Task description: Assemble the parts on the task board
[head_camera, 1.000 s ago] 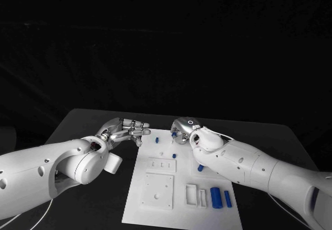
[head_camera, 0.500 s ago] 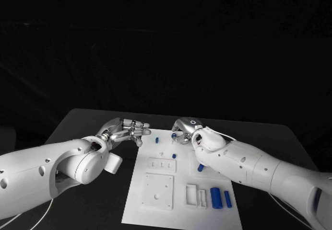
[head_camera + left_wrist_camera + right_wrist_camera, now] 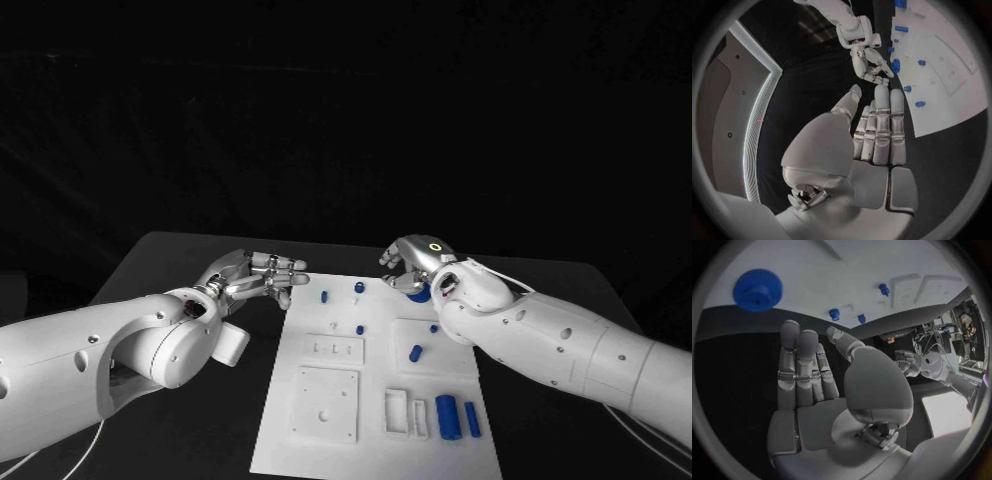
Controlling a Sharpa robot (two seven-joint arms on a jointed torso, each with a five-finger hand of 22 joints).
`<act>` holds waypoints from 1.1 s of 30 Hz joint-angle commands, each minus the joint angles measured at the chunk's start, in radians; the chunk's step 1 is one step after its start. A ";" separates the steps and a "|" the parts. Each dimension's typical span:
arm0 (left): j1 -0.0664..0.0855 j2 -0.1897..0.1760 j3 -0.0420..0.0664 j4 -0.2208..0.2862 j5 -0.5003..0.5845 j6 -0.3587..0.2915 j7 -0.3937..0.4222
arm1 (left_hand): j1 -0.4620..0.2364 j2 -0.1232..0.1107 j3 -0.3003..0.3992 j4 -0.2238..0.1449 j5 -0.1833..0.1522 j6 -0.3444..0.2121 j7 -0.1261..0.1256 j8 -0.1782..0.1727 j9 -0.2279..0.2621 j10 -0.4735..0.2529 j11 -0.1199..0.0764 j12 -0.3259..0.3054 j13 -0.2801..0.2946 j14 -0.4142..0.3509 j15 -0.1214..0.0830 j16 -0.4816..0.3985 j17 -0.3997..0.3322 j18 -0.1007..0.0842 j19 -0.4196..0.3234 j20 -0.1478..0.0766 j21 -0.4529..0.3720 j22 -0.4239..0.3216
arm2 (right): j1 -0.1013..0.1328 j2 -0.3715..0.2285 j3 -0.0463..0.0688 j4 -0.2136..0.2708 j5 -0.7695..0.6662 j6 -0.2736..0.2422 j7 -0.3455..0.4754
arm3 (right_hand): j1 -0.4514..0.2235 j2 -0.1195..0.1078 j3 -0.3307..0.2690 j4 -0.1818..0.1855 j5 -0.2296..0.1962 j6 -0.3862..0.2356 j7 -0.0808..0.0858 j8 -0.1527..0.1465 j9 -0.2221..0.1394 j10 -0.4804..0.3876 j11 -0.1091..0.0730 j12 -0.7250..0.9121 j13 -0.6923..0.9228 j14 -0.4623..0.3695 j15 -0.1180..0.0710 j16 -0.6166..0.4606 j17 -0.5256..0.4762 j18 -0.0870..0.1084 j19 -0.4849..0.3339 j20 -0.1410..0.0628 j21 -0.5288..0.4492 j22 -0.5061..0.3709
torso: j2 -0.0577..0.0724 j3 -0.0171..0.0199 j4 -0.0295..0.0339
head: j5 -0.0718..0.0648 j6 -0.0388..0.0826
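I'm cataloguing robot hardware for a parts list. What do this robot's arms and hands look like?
Both arms are smooth, rounded glossy white shells. The left arm trails a thin white cable near the bottom edge. The left hand and right hand are silver, segmented metal; the right hand's back carries a small ring marking.

Both arms are chunky glossy white shells with rounded joint housings and little dark screw holes dotted along them. The left robot hand [image 3: 267, 276] and the right robot hand [image 3: 411, 262] are silver metal with segmented fingers and smooth, paler palm pads. The right wrist has a small lit ring on top. A thin white cable trails under each arm.
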 commanded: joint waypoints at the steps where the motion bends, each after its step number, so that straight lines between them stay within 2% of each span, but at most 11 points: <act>1: 0.003 -0.003 0.001 0.001 -0.003 0.004 0.010 | 0.005 -0.003 -0.004 -0.002 0.006 -0.006 0.000 0.000 0.000 -0.007 -0.001 -0.003 0.001 -0.006 0.001 -0.006 -0.001 0.017 -0.007 0.002 0.004 -0.001 | 0.000 -0.038 0.012 0.033 0.042 0.014 -0.009 | 0.001 -0.014 0.011 -0.005 0.008 -0.004 0.005 -0.003 -0.001 0.016 -0.004 -0.003 0.002 -0.002 -0.010 -0.008 0.002 -0.015 0.021 -0.015 -0.004 0.006 | -0.001 0.0038 -0.0123 | 0.001 0.004; 7: 0.003 -0.008 0.001 -0.001 -0.002 0.007 0.013 | 0.006 -0.003 -0.004 -0.003 0.006 -0.005 -0.002 0.000 0.000 -0.006 -0.002 -0.003 0.001 -0.007 0.000 -0.006 -0.001 0.016 -0.008 0.002 0.005 -0.002 | 0.000 -0.107 0.035 0.068 0.071 0.064 -0.017 | 0.009 -0.020 -0.042 0.005 0.017 -0.020 0.007 -0.002 -0.001 0.119 -0.032 -0.004 0.009 -0.007 -0.031 -0.014 0.010 -0.033 0.018 -0.035 -0.012 0.015 | -0.001 0.0101 -0.0220 | 0.002 0.004; 9: 0.003 -0.008 0.001 -0.001 -0.002 0.007 0.013 | 0.006 -0.003 -0.004 -0.003 0.006 -0.005 -0.002 0.000 0.000 -0.006 -0.002 -0.003 0.001 -0.007 0.000 -0.006 -0.001 0.016 -0.008 0.002 0.005 -0.002 | 0.000 -0.118 0.037 0.069 0.075 0.082 -0.018 | 0.011 -0.022 -0.065 0.008 0.024 -0.025 0.006 -0.002 -0.001 0.145 -0.038 -0.001 0.014 -0.006 -0.035 -0.015 0.012 -0.038 0.020 -0.039 -0.012 0.016 | -0.001 0.0112 -0.0232 | 0.001 0.004; 13: 0.003 -0.008 0.001 -0.003 -0.002 0.009 0.013 | 0.006 -0.003 -0.004 -0.003 0.006 -0.005 -0.002 0.000 0.000 -0.006 -0.002 -0.003 0.001 -0.007 0.000 -0.006 -0.001 0.016 -0.008 0.002 0.005 -0.002 | -0.001 -0.133 0.041 0.062 0.081 0.132 -0.018 | 0.020 -0.024 -0.125 0.012 0.025 -0.030 -0.004 -0.002 -0.001 0.264 -0.074 0.023 0.063 0.000 -0.057 -0.014 0.020 -0.057 0.027 -0.058 0.012 0.029 | 0.000 0.0121 -0.0214 | -0.003 0.001; 16: 0.003 -0.007 0.001 -0.006 -0.002 0.010 0.013 | 0.006 -0.003 -0.004 -0.003 0.006 -0.005 -0.002 0.000 0.000 -0.006 -0.002 -0.003 0.001 -0.007 0.000 -0.006 -0.001 0.016 -0.008 0.002 0.005 -0.002 | -0.001 -0.136 0.042 0.054 0.082 0.161 -0.016 | 0.041 -0.005 -0.234 0.021 0.051 -0.038 -0.009 0.000 0.000 0.270 -0.087 0.105 0.275 -0.002 -0.072 -0.011 0.040 -0.082 0.027 -0.079 0.041 0.052 | -0.001 0.0116 -0.0217 | -0.006 0.000; 17: 0.003 -0.007 0.001 -0.007 -0.002 0.011 0.013 | 0.006 -0.003 -0.004 -0.003 0.006 -0.005 -0.002 0.000 0.000 -0.006 -0.002 -0.003 0.001 -0.007 0.000 -0.006 -0.001 0.016 -0.008 0.002 0.005 -0.002 | -0.001 -0.136 0.042 0.050 0.083 0.171 -0.014 | 0.050 0.013 -0.274 0.026 0.058 -0.045 -0.003 -0.002 -0.001 0.205 -0.099 0.227 0.412 -0.008 -0.068 -0.003 0.058 -0.085 0.025 -0.081 0.059 0.070 | -0.001 0.0103 -0.0212 | -0.008 0.000; 18: 0.003 -0.007 0.001 -0.007 -0.002 0.011 0.013 | 0.006 -0.003 -0.004 -0.003 0.006 -0.005 -0.002 0.000 0.000 -0.006 -0.002 -0.003 0.001 -0.007 0.000 -0.006 -0.001 0.016 -0.008 0.002 0.005 -0.002 | -0.001 -0.136 0.042 0.046 0.083 0.180 -0.013 | 0.048 0.014 -0.296 0.031 0.066 -0.046 -0.011 0.000 0.000 0.154 -0.085 0.321 0.513 -0.008 -0.073 0.006 0.074 -0.085 0.026 -0.080 0.077 0.085 | -0.001 0.0111 -0.0217 | -0.008 0.000; 22: 0.003 -0.005 0.001 -0.010 -0.002 0.013 0.014 | 0.006 -0.003 -0.004 -0.003 0.006 -0.005 -0.002 0.000 0.000 -0.006 -0.002 -0.003 0.001 -0.007 0.000 -0.006 -0.001 0.016 -0.008 0.002 0.005 -0.002 | -0.001 -0.125 0.043 0.023 0.088 0.214 -0.007 | 0.047 0.014 -0.356 0.053 0.080 -0.073 -0.004 -0.002 -0.001 0.020 -0.078 0.653 0.842 -0.025 -0.063 0.062 0.192 -0.083 0.027 -0.070 0.230 0.190 | 0.000 0.0085 -0.0198 | -0.013 0.000; 25: 0.002 -0.003 0.001 -0.012 -0.002 0.015 0.014 | 0.006 -0.003 -0.004 -0.003 0.006 -0.005 -0.002 0.000 0.000 -0.006 -0.002 -0.003 0.001 -0.007 0.000 -0.006 -0.001 0.016 -0.008 0.002 0.005 -0.002 | -0.001 -0.106 0.043 -0.005 0.097 0.233 -0.001 | 0.048 0.016 -0.385 0.071 0.092 -0.101 0.000 -0.004 -0.002 0.027 -0.071 0.819 0.981 -0.027 -0.051 0.134 0.376 -0.074 0.029 -0.059 0.333 0.269 | 0.000 0.0090 -0.0184 | -0.015 -0.001; 28: 0.002 0.000 0.001 -0.014 -0.002 0.016 0.014 | 0.006 -0.003 -0.004 -0.003 0.006 -0.005 -0.002 0.000 0.000 -0.006 -0.002 -0.003 0.001 -0.007 0.000 -0.006 -0.001 0.016 -0.008 0.002 0.005 -0.002 | -0.001 -0.091 0.043 -0.025 0.101 0.247 0.005 | 0.046 0.018 -0.392 0.074 0.093 -0.103 0.001 -0.004 -0.002 0.038 -0.067 0.881 1.031 -0.015 -0.048 0.137 0.472 -0.067 0.032 -0.052 0.361 0.308 | 0.001 0.0083 -0.0148 | -0.019 -0.003; 33: 0.002 0.004 0.001 -0.018 -0.002 0.018 0.014 | 0.006 -0.003 -0.004 -0.003 0.006 -0.005 -0.002 0.000 0.000 -0.006 -0.002 -0.003 0.001 -0.007 0.000 -0.006 -0.001 0.016 -0.008 0.002 0.005 -0.002 | -0.003 -0.060 0.043 -0.065 0.103 0.258 0.016 | 0.044 0.026 -0.385 0.063 0.098 -0.082 0.000 -0.003 -0.001 0.041 -0.067 0.885 1.032 -0.006 -0.044 0.128 0.503 -0.070 0.034 -0.048 0.374 0.314 | 0.001 0.0078 -0.0111 | -0.021 -0.005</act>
